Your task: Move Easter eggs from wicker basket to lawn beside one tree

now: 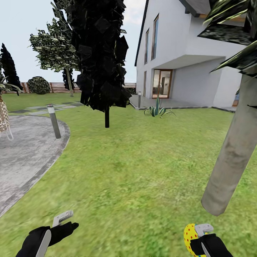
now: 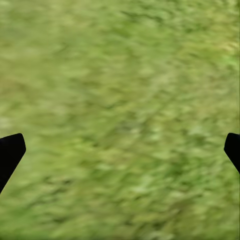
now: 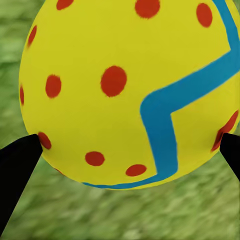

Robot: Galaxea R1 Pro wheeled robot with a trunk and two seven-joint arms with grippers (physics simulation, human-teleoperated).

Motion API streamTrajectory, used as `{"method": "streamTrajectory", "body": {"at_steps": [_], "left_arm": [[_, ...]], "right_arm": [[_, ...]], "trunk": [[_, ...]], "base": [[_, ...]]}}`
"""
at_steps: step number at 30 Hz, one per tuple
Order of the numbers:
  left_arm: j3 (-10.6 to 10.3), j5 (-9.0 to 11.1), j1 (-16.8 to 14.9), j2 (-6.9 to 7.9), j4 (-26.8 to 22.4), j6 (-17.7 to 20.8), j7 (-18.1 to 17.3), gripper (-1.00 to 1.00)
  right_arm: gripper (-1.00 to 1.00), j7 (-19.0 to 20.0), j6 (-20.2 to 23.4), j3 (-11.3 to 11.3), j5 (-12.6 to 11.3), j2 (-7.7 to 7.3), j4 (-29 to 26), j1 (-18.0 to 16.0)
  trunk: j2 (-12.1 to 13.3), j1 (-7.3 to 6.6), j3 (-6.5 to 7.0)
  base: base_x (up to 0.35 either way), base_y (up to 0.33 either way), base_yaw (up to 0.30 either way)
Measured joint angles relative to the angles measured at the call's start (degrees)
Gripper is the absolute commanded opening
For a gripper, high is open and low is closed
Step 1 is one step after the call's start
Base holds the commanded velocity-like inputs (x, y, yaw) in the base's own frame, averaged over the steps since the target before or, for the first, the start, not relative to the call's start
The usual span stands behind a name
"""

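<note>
While the robot stands on the lawn, the job looks partly done at best. The grass is wide and green and goes all the way to the white house at the far edge. A grey paved round sits along the lawn's left edge, with a small post at its rim.

One big pale trunk stands close by at the right, near the robot's right arm. I think it could be the tree for the eggs, but its top is cut off, so I cannot be sure. A dark tree stands farther out, in the middle of the lawn.

At the bottom right, the right gripper is squeezed on one egg. The egg is yellow with red dots and a blue zigzag, and it hangs over the grass, not on it yet. So this egg is out of its basket but still has to be put down.

At the bottom left, the left gripper holds nothing. Its black tips are wide apart over bare grass.

I see no eggs lying by the trunk. Where the other two eggs are, I cannot tell.
</note>
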Motion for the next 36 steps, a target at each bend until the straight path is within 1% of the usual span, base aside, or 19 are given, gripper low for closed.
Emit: {"method": "streamTrajectory", "body": {"at_steps": [2,36], "left_arm": [[0.0,-0.02,0.0,0.0,0.01,0.0,-0.01,1.0],[0.0,-0.05,0.0,0.01,-0.32,0.0,0.05,1.0]], "right_arm": [[-1.0,-0.02,-0.06,-0.01,0.0,0.0,0.0,0.0],[-1.0,0.0,-0.09,0.0,0.12,0.0,0.0,0.0]], "trunk": [[-0.61,0.35,-0.38],[-1.08,1.23,-7.92]], "base": [[0.0,0.0,0.0],[0.0,0.0,0.0]]}}
